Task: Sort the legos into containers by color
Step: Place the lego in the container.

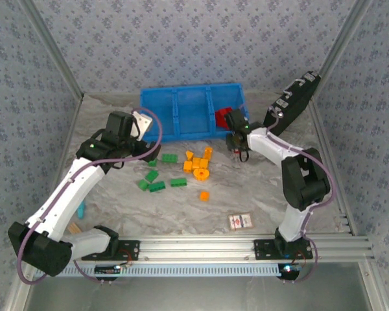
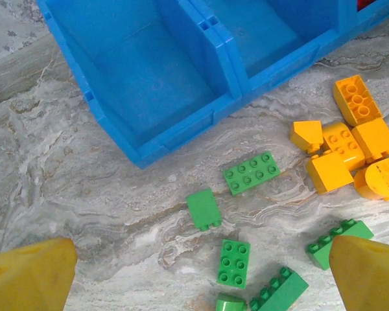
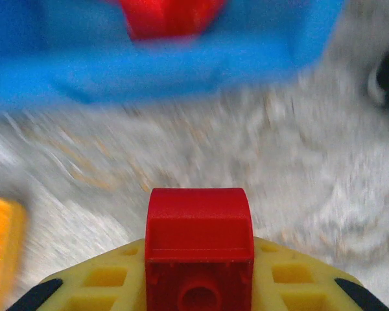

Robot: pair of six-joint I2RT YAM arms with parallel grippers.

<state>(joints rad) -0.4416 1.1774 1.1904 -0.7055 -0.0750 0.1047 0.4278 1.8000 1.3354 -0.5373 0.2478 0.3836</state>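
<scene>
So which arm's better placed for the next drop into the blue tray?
Right. The right gripper is shut on a red brick just short of the tray's right compartment, where red bricks already lie. The left gripper hangs open over green bricks.

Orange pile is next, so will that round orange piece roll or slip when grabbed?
The round orange piece looks like hard moulded plastic, so probably stiff and light. Its curved wall may slip between the fingers, and it could roll if tipped on edge. Neighbouring orange bricks may block a push.
</scene>
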